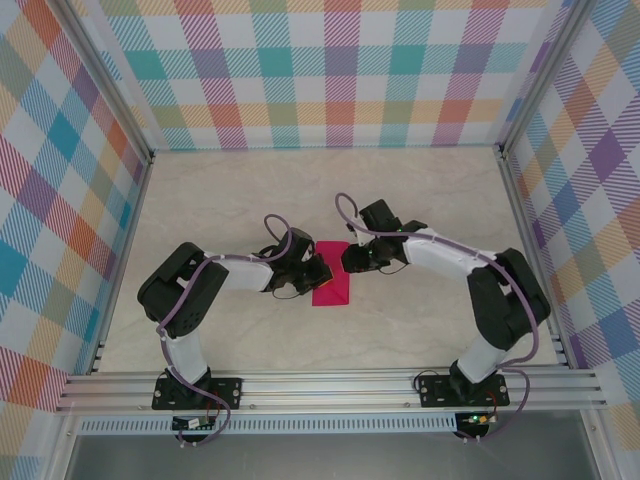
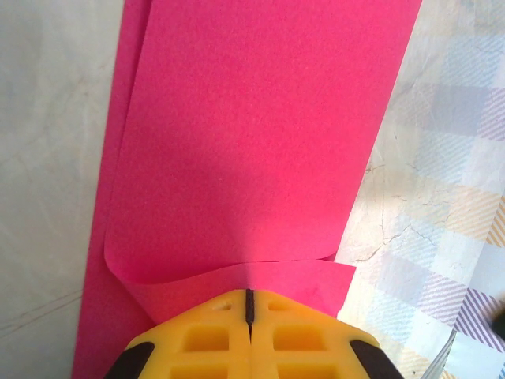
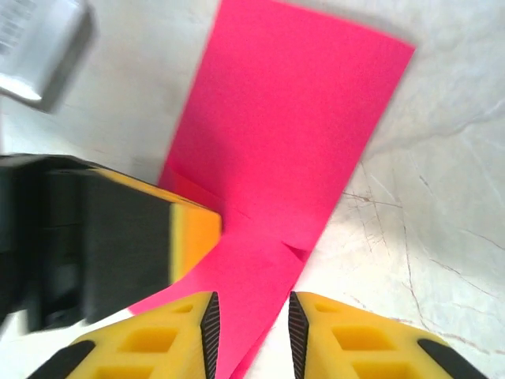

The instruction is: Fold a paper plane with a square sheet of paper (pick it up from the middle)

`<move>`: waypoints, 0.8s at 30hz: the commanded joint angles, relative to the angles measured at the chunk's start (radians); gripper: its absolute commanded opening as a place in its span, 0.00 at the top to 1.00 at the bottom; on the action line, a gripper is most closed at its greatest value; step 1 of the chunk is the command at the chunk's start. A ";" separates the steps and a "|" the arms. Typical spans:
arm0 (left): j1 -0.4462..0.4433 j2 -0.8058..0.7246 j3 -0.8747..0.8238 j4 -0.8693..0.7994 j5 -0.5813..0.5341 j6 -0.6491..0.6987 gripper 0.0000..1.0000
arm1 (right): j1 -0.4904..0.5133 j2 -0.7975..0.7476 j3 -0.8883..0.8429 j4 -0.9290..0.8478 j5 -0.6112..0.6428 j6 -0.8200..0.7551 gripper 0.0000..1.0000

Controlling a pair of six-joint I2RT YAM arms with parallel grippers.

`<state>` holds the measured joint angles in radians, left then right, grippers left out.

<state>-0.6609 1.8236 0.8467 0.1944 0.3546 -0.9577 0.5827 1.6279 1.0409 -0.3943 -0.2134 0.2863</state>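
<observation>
My left gripper (image 2: 249, 304), fingers pressed together, pins the near edge of the folded square sheet of paper (image 2: 260, 142), apparently against sliding. My right gripper (image 3: 252, 320), slightly parted, is above the sheet.

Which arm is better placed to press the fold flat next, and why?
Right, probably. The left tool is shut on the curled edge of the pink paper, pinning it; the right tool stands open over the sheet, free to press down.

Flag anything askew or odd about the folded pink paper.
The square sheet of paper is folded askew: the lower layer shows along one side, and the upper layer's edge curls up by the left gripper.
</observation>
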 commanded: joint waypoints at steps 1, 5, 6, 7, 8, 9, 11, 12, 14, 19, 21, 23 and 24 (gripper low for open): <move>-0.016 0.039 -0.022 -0.038 -0.040 0.005 1.00 | 0.002 -0.040 -0.055 0.042 -0.170 0.093 0.76; -0.017 0.039 -0.021 -0.039 -0.042 0.006 1.00 | 0.004 -0.029 -0.115 0.145 -0.317 0.210 0.87; -0.017 0.039 -0.021 -0.041 -0.041 0.005 1.00 | 0.005 -0.022 -0.127 0.165 -0.339 0.233 0.88; -0.017 0.039 -0.019 -0.042 -0.042 0.005 1.00 | 0.005 -0.016 -0.135 0.177 -0.353 0.253 0.88; -0.017 0.038 -0.020 -0.042 -0.042 0.006 1.00 | 0.005 -0.010 -0.137 0.178 -0.356 0.266 0.88; -0.017 0.039 -0.019 -0.042 -0.042 0.007 1.00 | 0.006 -0.001 -0.139 0.177 -0.360 0.274 0.88; -0.017 0.037 -0.021 -0.042 -0.041 0.007 1.00 | 0.006 0.020 -0.142 0.177 -0.363 0.283 0.88; -0.017 0.039 -0.020 -0.041 -0.040 0.007 1.00 | 0.006 0.037 -0.135 0.168 -0.370 0.286 0.88; -0.017 0.040 -0.021 -0.041 -0.039 0.007 1.00 | 0.009 0.073 -0.126 0.165 -0.384 0.293 0.88; -0.017 0.039 -0.019 -0.041 -0.038 0.007 1.00 | 0.018 0.125 -0.110 0.159 -0.382 0.301 0.88; -0.016 0.039 -0.019 -0.041 -0.036 0.008 1.00 | 0.018 0.137 -0.104 0.151 -0.376 0.298 0.88; -0.017 0.037 -0.019 -0.044 -0.036 0.008 1.00 | 0.018 0.146 -0.101 0.139 -0.366 0.293 0.88; -0.017 0.035 -0.018 -0.044 -0.035 0.008 1.00 | 0.019 0.148 -0.101 0.134 -0.361 0.290 0.88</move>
<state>-0.6609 1.8240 0.8467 0.1944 0.3550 -0.9577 0.5957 1.7596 0.9085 -0.2504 -0.5617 0.5724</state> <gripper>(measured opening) 0.047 0.119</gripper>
